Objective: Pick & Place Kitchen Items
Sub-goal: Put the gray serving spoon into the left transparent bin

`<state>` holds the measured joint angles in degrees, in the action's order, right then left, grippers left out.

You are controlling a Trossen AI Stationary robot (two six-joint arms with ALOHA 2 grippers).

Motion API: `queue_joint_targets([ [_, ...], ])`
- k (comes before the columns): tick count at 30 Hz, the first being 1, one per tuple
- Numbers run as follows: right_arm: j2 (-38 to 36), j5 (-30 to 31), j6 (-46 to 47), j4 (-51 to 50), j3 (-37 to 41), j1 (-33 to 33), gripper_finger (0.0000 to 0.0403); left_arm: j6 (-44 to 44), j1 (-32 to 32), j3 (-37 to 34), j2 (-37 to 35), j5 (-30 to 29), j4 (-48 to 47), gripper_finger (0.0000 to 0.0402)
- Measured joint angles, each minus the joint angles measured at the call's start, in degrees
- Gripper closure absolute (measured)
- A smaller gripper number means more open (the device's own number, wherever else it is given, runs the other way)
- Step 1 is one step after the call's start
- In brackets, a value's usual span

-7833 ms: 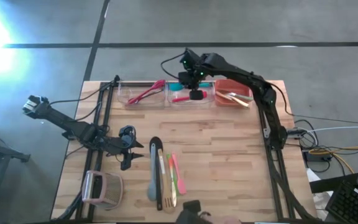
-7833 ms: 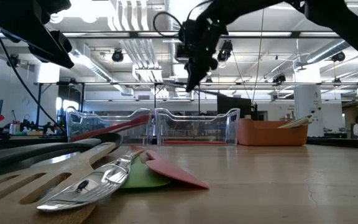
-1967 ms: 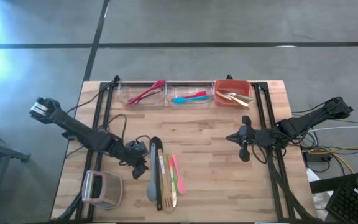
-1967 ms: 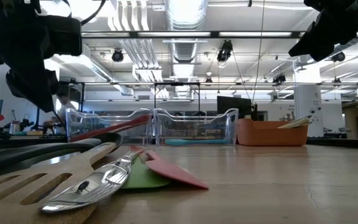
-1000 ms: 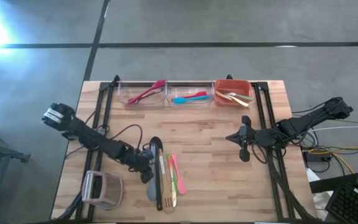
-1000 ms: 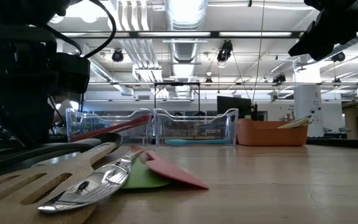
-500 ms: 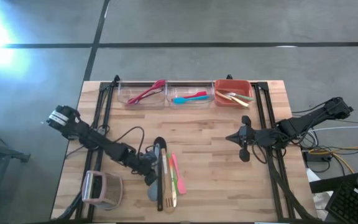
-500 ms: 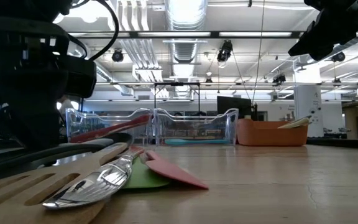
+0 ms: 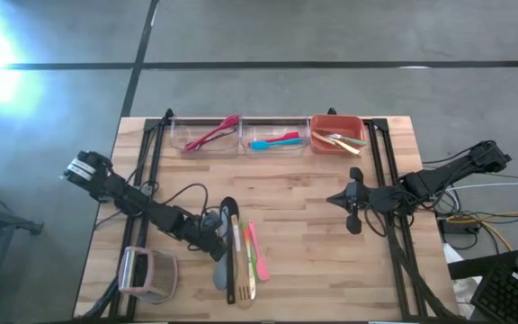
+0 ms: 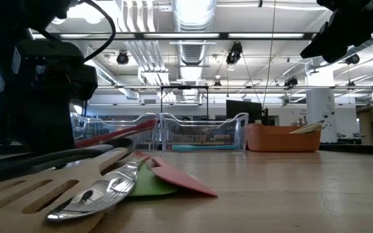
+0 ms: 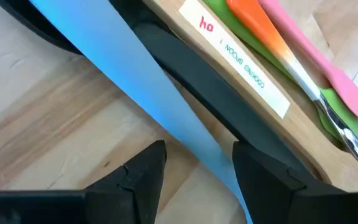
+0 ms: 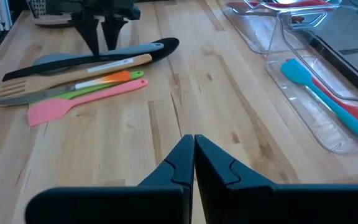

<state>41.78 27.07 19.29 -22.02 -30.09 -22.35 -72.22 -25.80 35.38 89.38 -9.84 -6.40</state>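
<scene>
In the middle clear bin, a teal spatula and a red utensil

Utensils lie table-front; three bins, seemingly abutting, behind.

The left gripper hangs over the grey utensil beside the wooden spoon.

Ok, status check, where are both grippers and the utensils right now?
Left gripper open, fingers straddling the grey spatula handle in the utensil pile. Right gripper shut, parked at the table's right side. Nothing blocking.
</scene>
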Motion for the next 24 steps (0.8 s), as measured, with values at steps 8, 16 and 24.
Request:
queue_joint_targets([
  [8, 0.00, 0.03, 0.00, 0.01, 0.00, 0.00, 0.0394, -2.18, 0.07, 0.04, 0.04, -1.85, -5.32, 0.0207],
  [16, 0.00, 0.09, 0.00, 0.04, 0.00, 0.00, 0.0394, -2.46, 0.09, -0.07, 0.07, -9.40, -6.72, 0.0207],
  [24, 0.00, 0.09, 0.00, 0.09, 0.00, 0.00, 0.0394, -1.76, 0.15, -0.04, 0.47, -16.55, -8.97, 0.0207],
])
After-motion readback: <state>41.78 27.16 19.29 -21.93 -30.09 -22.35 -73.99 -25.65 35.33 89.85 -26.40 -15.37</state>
